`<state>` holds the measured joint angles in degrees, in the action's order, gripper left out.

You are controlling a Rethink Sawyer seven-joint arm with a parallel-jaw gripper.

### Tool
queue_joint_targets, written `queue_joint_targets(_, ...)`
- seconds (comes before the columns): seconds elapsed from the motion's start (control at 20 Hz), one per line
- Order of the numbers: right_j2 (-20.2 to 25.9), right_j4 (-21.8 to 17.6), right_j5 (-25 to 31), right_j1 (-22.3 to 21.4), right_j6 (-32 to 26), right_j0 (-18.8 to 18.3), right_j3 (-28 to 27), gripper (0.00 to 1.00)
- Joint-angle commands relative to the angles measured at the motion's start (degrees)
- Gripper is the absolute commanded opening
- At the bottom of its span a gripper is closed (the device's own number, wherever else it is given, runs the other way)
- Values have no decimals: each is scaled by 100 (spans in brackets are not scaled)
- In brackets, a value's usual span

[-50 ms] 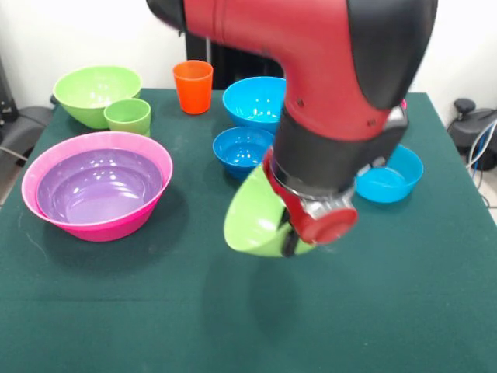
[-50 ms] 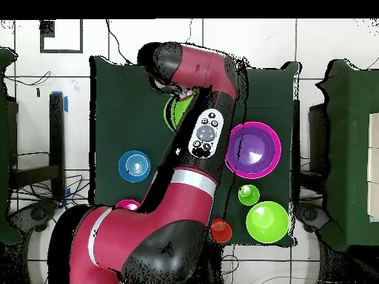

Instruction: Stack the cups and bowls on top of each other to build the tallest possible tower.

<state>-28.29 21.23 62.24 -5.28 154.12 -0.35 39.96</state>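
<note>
The front view looks from low across the green table (image 1: 435, 311), facing the robot arm (image 1: 326, 85) — close enough that the arm fills the upper middle and the table runs off the bottom edge. The overhead view looks straight down from high up, taking in the whole table (image 2: 111, 111) and the floor around it. Both share the tabletop — the pink bowl (image 1: 147, 214) (image 2: 275, 137) holding the purple bowl (image 1: 101, 186) (image 2: 252, 151), and the arm (image 2: 178, 200).

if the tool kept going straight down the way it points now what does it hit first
Probably bare green table: the tool, carrying a tilted lime green bowl, hangs over open cloth, so the bowl's lower rim would touch first. Depth is hard to judge.
</note>
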Motion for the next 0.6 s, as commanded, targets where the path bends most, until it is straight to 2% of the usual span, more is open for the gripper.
queue_joint_targets(0.05, -15, -628, 676, -430, -326, -175, 689, 0)
queue_joint_targets(0.3, -159, -906, 685, -564, -555, -282, 775, 0)
queue_joint_targets(0.6, -466, -1432, 638, -649, -916, -466, 740, 0)
